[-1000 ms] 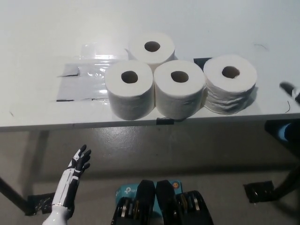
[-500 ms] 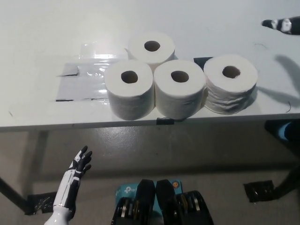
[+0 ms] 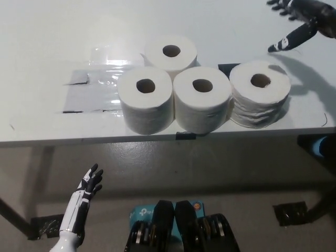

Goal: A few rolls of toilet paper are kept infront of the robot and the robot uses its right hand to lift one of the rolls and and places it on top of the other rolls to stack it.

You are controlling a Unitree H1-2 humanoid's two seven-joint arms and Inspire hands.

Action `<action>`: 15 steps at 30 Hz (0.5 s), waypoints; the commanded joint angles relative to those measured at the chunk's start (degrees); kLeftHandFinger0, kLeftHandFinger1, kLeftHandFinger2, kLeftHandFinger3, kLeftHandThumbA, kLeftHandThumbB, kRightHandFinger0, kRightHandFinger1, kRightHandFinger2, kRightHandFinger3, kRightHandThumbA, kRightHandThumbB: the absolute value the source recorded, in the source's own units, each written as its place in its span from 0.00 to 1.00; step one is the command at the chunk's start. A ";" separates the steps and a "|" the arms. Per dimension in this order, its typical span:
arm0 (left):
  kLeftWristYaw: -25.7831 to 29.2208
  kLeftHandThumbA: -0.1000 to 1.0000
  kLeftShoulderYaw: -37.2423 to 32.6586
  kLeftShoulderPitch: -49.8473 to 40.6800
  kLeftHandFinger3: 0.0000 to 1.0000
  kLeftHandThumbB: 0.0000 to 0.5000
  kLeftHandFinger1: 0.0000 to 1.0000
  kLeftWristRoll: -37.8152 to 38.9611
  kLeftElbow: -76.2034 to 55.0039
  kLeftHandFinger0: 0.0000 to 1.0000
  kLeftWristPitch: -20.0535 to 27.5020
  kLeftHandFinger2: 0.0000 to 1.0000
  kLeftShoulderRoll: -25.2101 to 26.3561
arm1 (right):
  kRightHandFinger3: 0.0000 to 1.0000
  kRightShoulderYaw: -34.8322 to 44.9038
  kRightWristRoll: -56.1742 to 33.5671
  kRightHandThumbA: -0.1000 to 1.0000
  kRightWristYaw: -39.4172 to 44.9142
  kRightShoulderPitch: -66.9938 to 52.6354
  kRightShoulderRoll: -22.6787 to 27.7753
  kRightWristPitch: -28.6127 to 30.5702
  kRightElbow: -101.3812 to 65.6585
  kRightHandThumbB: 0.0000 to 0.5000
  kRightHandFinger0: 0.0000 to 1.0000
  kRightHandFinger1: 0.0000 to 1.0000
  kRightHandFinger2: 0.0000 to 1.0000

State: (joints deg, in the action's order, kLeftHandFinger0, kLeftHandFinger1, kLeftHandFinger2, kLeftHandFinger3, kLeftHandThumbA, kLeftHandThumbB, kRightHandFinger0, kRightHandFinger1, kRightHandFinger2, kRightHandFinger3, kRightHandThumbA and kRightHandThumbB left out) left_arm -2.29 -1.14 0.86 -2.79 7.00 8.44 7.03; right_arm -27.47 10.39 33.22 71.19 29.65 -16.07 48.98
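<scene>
- You have four toilet paper rolls standing on end on the white tabletop (image 3: 42,42), their cardboard cores facing up.
- Three of them sit bunched together: the front left roll (image 3: 145,98) and the front middle roll (image 3: 202,98) touch side by side near the tabletop's front edge, and the back roll (image 3: 171,54) stands just behind, nestled against both.
- The right roll (image 3: 260,93) stands just beside the front middle roll, at most barely touching it, and looks a little looser and more ragged in its wraps.
- None of the rolls sits on top of another; all four rest directly on the tabletop.
- Your right hand (image 3: 298,21) is at the upper right corner, above the tabletop and beyond the right roll, apart from it; its fingers are spread and it holds nothing.
- Its shadow falls across the tabletop to the right of the right roll.
- Your left hand (image 3: 89,181) rests low at the lower left, below the tabletop's front edge, fingers extended and apart, empty.
- A strip of clear tape (image 3: 92,92) lies flat on the tabletop to the left of the bunched rolls.
</scene>
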 commanded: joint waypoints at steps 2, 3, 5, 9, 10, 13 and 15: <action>-0.63 1.00 0.10 0.24 1.00 0.26 1.00 0.07 -2.27 1.00 2.60 1.00 0.82 | 1.00 -4.86 5.38 0.84 10.59 9.64 0.38 -1.42 4.51 0.75 1.00 1.00 1.00; -0.64 1.00 0.10 0.25 1.00 0.27 1.00 0.13 -2.29 1.00 2.51 1.00 0.76 | 1.00 -5.00 5.41 0.84 10.60 9.62 0.35 -1.36 4.57 0.74 1.00 1.00 1.00; -0.60 1.00 0.09 0.22 1.00 0.27 1.00 0.06 -2.32 1.00 2.42 1.00 0.77 | 1.00 -5.11 5.12 0.82 10.98 9.64 0.07 -1.15 5.13 0.72 1.00 1.00 1.00; -0.58 1.00 0.15 0.20 1.00 0.26 1.00 0.19 -2.37 1.00 2.41 1.00 0.69 | 1.00 -4.16 4.64 0.81 11.52 9.47 -0.67 -0.63 6.67 0.70 1.00 1.00 1.00; -0.52 1.00 0.15 0.22 1.00 0.25 1.00 0.06 -2.34 1.00 2.51 1.00 0.72 | 1.00 -4.03 4.74 0.81 11.47 9.41 -0.79 -0.30 6.93 0.72 1.00 1.00 1.00; -0.57 1.00 0.10 0.19 1.00 0.25 1.00 0.07 -2.38 1.00 2.48 1.00 0.69 | 1.00 -3.45 4.98 0.81 11.14 8.81 -1.22 -0.88 6.95 0.78 1.00 1.00 1.00; -0.59 1.00 0.10 0.17 1.00 0.26 1.00 0.04 -2.33 1.00 2.45 1.00 0.73 | 1.00 -3.64 5.44 0.82 11.55 8.86 -1.53 -1.10 7.19 0.79 1.00 1.00 1.00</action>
State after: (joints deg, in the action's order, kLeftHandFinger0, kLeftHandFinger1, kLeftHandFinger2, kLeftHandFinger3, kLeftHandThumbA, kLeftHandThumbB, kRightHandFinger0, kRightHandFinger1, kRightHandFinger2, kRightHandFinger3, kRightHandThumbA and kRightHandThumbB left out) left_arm -2.30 -1.09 0.86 -2.79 6.58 8.62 7.08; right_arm -32.11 14.38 42.92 76.66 27.95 -16.74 56.23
